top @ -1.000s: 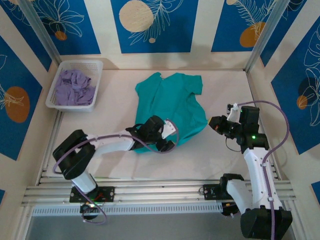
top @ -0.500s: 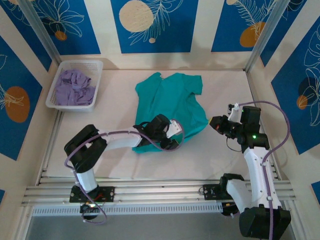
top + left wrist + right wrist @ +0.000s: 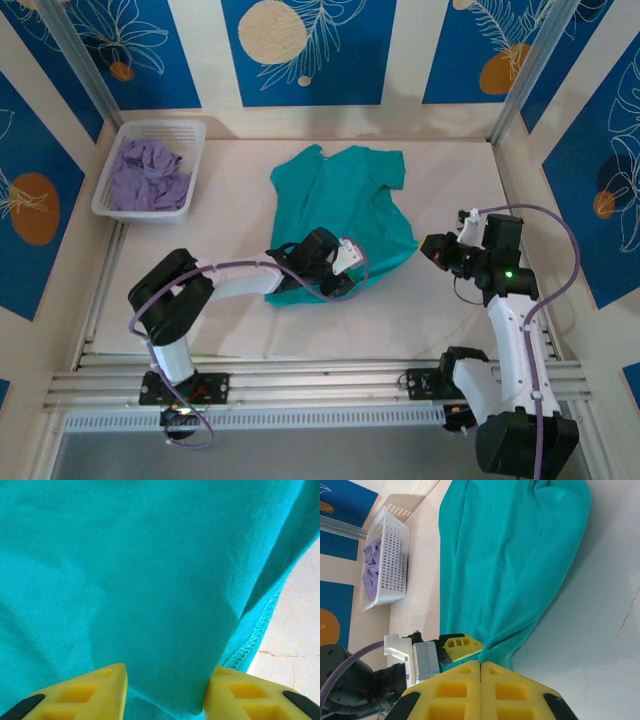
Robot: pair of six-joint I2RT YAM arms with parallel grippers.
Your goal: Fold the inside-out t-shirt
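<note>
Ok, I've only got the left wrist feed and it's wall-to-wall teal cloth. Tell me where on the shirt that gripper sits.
Observer: The left gripper is at the near hem of the teal t-shirt, roughly halfway along it.
Operator: Now give me the right arm.
Observer: The right gripper is shut on the shirt's near right corner.
Operator: Report whatever else is on the table.
Observer: A white basket in the far left corner holds a crumpled lavender garment, well apart from the shirt.
</note>
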